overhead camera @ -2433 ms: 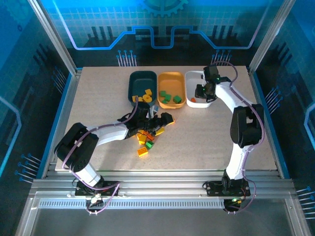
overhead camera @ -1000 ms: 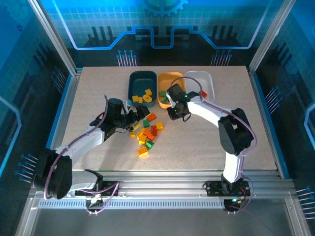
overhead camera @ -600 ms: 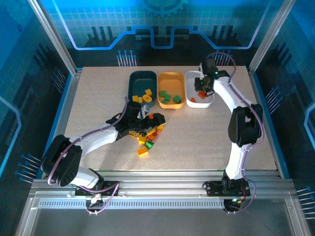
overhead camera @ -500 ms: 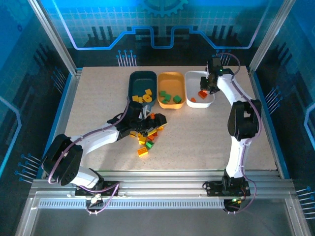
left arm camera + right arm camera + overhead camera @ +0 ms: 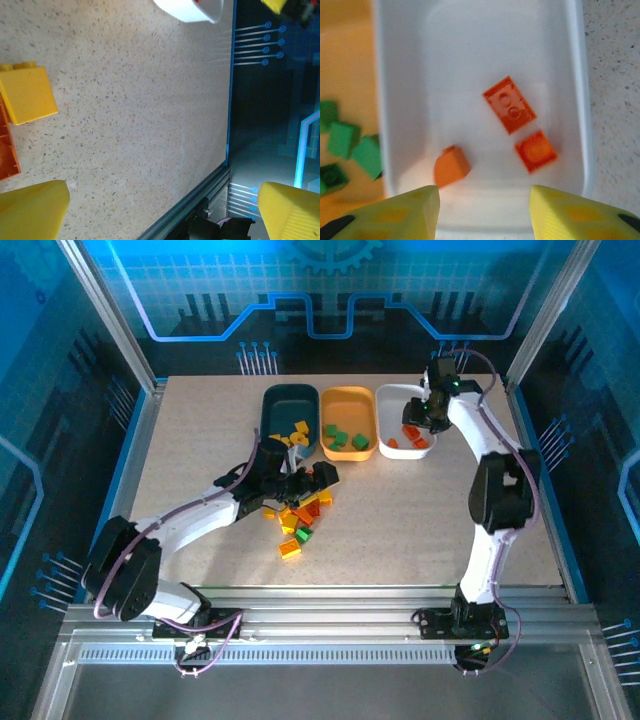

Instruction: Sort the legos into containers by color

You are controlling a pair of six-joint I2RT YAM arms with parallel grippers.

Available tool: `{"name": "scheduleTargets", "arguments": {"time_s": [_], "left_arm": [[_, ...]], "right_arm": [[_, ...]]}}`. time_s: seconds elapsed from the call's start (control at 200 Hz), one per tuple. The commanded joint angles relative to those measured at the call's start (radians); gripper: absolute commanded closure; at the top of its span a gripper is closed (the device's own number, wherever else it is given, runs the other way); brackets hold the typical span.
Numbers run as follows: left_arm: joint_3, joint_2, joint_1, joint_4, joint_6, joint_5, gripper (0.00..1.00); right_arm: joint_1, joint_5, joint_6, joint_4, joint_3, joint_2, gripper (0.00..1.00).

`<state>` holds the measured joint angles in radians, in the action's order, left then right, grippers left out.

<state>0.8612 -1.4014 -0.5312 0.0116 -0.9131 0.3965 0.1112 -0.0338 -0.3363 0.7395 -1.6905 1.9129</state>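
Observation:
Three trays stand in a row at the back: dark teal (image 5: 277, 405) with yellow legos, orange-yellow (image 5: 347, 402) with green legos (image 5: 350, 145), white (image 5: 393, 398) with three orange legos (image 5: 509, 105). A loose pile of yellow, orange and green legos (image 5: 298, 518) lies mid-table. My left gripper (image 5: 312, 480) hovers at the pile's upper edge, open and empty (image 5: 160, 210), with a yellow lego (image 5: 27, 95) beside it. My right gripper (image 5: 482, 215) is open above the white tray (image 5: 470, 50), nothing between its fingers.
The table's right edge and blue frame rail (image 5: 227, 100) run past the left wrist view. Bare tabletop (image 5: 420, 510) stretches right of the pile and in front of the trays. One yellow lego (image 5: 290, 548) lies nearest the front.
The right gripper has let go of an orange lego, which now lies in the white tray. The left gripper has shifted slightly up at the pile.

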Motion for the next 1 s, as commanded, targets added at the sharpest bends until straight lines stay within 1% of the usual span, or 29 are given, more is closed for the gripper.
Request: {"name": "scheduleTargets", "arguments": {"time_s": [0.0, 0.075, 0.165, 0.205, 0.295, 0.39, 0.51, 0.66, 0.83, 0.995], "left_arm": [[-0.035, 0.1, 0.045, 0.063, 0.033, -0.061, 0.01], [-0.085, 0.16, 0.101, 0.087, 0.008, -0.089, 0.01], [-0.144, 0.237, 0.182, 0.152, -0.031, -0.14, 0.01], [-0.163, 0.269, 0.222, 0.193, -0.045, -0.162, 0.01], [-0.213, 0.325, 0.298, 0.238, -0.069, -0.166, 0.01], [-0.248, 0.369, 0.323, 0.244, -0.079, -0.155, 0.01], [-0.266, 0.397, 0.323, 0.247, -0.087, -0.141, 0.01], [-0.274, 0.431, 0.323, 0.264, -0.082, -0.134, 0.01], [-0.28, 0.459, 0.324, 0.284, -0.067, -0.141, 0.01], [-0.282, 0.459, 0.324, 0.282, -0.063, -0.136, 0.01]], "right_arm": [[0.131, 0.02, -0.031, -0.074, 0.15, -0.162, 0.47], [0.262, -0.007, -0.046, -0.116, 0.268, -0.214, 0.44], [0.39, -0.014, -0.095, -0.15, 0.351, -0.218, 0.41], [0.438, 0.002, -0.116, -0.173, 0.375, -0.21, 0.39], [0.525, 0.01, -0.151, -0.19, 0.37, -0.154, 0.36], [0.584, 0.029, -0.162, -0.199, 0.324, -0.073, 0.35], [0.607, 0.022, -0.176, -0.201, 0.257, 0.027, 0.35], [0.604, -0.031, -0.195, -0.174, 0.186, 0.12, 0.35], [0.599, -0.06, -0.207, -0.156, 0.155, 0.164, 0.42], [0.596, -0.089, -0.204, -0.144, 0.173, 0.166, 0.52]]}}
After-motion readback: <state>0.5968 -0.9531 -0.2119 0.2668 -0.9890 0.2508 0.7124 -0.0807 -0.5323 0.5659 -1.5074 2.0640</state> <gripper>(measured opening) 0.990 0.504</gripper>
